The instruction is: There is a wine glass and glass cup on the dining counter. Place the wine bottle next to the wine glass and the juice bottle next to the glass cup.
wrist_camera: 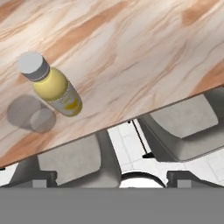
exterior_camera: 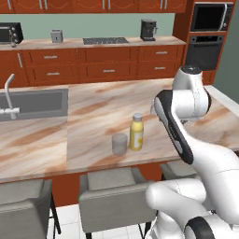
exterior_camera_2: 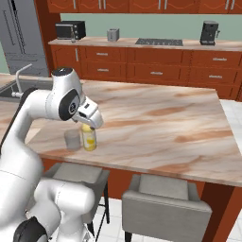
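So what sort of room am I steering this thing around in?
A home kitchen, rendered. A marble dining counter with an inset sink and stools tucked under it, red-brown cabinets along the back wall, plus a built-in oven and a coffee machine.

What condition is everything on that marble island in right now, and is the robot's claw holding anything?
juice bottle: upright, white cap on, standing free beside the tumbler.
glass cup: upright, empty, right next to the bottle.
dining counter: carries both near its front edge.
sink: empty, faucet not running.
gripper: open, holding nothing.
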### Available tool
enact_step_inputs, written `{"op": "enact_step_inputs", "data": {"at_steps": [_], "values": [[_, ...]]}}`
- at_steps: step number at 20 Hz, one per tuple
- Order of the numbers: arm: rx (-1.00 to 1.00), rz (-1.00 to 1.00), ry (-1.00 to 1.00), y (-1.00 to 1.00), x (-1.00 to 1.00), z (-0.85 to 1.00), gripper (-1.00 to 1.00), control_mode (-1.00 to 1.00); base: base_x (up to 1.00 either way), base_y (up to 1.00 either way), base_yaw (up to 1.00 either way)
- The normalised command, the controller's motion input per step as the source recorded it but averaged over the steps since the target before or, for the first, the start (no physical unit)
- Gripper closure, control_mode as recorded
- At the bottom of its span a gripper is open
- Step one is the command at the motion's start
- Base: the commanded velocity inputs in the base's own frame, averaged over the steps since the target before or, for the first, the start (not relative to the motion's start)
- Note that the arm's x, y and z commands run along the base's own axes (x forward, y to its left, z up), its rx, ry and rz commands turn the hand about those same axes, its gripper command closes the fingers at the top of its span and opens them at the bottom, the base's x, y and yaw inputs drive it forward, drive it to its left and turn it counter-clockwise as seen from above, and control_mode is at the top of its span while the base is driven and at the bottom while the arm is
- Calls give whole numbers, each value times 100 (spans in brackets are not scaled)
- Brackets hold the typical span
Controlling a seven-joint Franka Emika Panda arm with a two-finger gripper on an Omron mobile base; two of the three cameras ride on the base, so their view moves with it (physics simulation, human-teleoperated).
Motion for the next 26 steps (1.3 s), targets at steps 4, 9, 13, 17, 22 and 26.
{"op": "enact_step_inputs", "data": {"at_steps": [4, 9, 13, 17, 22, 26], "values": [[0, 0, -10, -40, -65, 22, -100, -100, 0, 0, 0], [0, 0, -5, -12, -54, 8, -100, -100, 0, 0, 0], [0, 1, -2, 0, -17, 4, -100, -100, 0, 0, 0], [0, 0, 0, 0, 0, 0, -100, -100, 0, 0, 0], [0, 0, 0, 0, 0, 0, -100, -100, 0, 0, 0], [0, 0, 0, 0, 0, 0, -100, -100, 0, 0, 0]]}}
